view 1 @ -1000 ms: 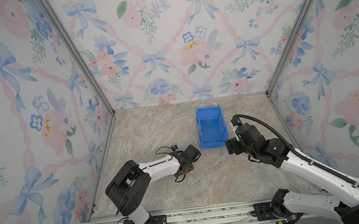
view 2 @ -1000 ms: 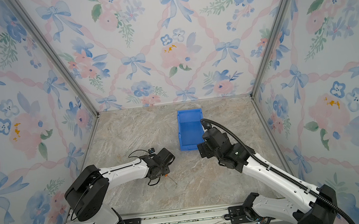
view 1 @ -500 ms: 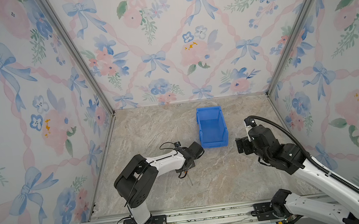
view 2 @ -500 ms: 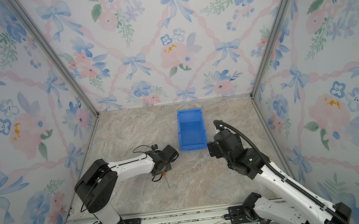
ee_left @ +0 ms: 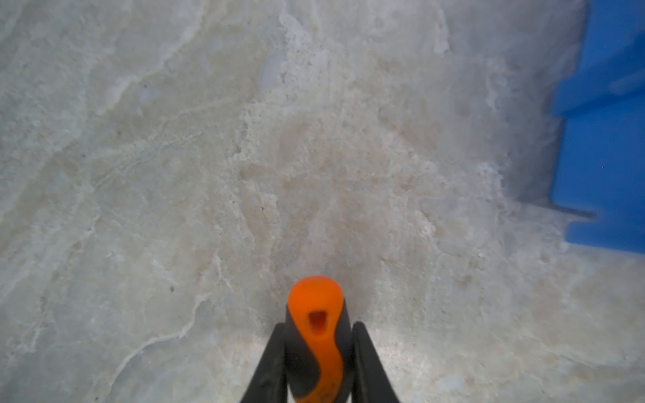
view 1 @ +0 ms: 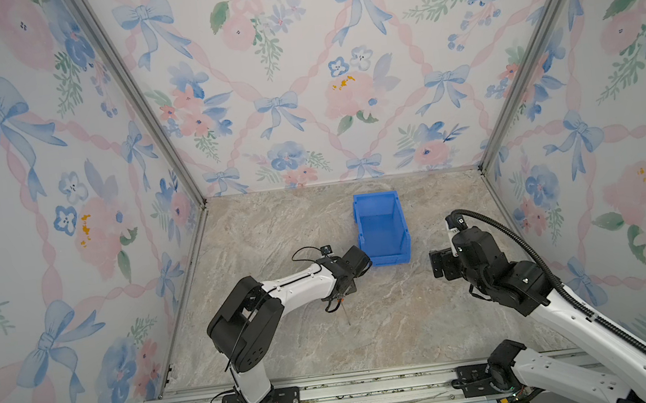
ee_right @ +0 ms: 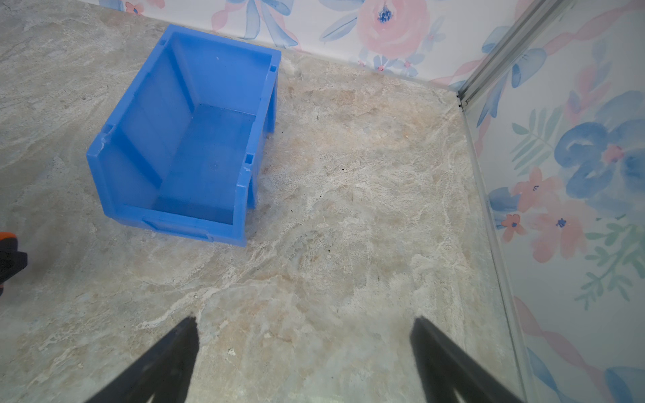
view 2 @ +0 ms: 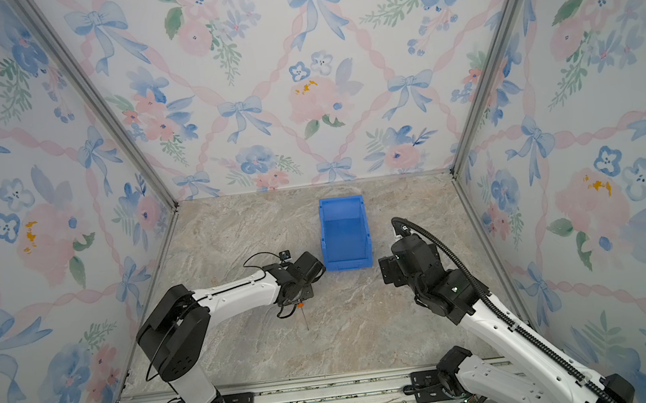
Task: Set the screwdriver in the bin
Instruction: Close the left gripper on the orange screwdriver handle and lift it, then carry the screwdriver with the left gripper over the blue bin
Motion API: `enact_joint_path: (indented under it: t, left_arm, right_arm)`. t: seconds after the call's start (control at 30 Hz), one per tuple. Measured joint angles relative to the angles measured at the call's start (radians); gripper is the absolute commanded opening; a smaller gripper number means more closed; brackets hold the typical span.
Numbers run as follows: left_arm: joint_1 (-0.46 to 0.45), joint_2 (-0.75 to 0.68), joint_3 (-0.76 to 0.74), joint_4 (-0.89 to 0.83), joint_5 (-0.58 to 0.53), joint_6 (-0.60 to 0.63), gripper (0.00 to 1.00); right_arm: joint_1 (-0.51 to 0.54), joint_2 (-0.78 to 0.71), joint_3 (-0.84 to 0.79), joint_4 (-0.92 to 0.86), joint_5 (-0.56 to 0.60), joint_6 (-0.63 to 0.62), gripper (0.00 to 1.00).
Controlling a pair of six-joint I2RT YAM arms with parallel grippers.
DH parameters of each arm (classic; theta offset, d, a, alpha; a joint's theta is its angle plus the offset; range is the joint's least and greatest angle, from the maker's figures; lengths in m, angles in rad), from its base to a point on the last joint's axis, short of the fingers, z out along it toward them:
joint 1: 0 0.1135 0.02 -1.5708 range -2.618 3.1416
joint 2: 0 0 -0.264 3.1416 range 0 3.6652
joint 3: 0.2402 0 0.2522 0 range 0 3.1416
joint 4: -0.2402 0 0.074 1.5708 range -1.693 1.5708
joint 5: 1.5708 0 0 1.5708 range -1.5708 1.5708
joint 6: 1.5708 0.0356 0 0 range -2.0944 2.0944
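Your left gripper (ee_left: 317, 335) is clamped on the screwdriver (ee_left: 316, 314): the two black fingers (ee_left: 275, 349) press the orange-and-black handle from either side, and the rounded orange end with its small hole sticks out past them. In both top views the thin metal shaft (view 1: 345, 313) runs from under that wrist toward the near edge of the table (view 1: 275, 237); you cannot tell from these views whether its tip touches the surface. The screwdriver (view 2: 304, 315) is outside the bin (view 1: 375, 197), near the bin's low front corner on the left side and not touching it. In the left wrist view the bin (ee_left: 603, 157) shows as a blue wall off to one side. Your right gripper (ee_right: 305, 324) has its fingers (ee_right: 181, 342) spread wide with nothing between them, only bare table below. It sits just right of the bin's front, and its wrist view looks into the bin (ee_right: 139, 139), which has nothing in it. You have one screwdriver, one bin and two arms in the scene.
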Motion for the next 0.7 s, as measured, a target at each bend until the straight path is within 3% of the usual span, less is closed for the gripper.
enact_joint_path:
  t: [0.33,0.7]
  left_arm:
    - [-0.029,0.028,0.37,0.0,0.0,0.201,0.0]
    - [-0.023,0.336,0.772,0.012,-0.01,0.336,0.0]
  right_arm:
    - [-0.146,-0.064,-0.024,-0.034,-0.095,0.02,0.97]
    - [-0.176,-0.082,-0.028,-0.057,-0.129,0.034,0.97]
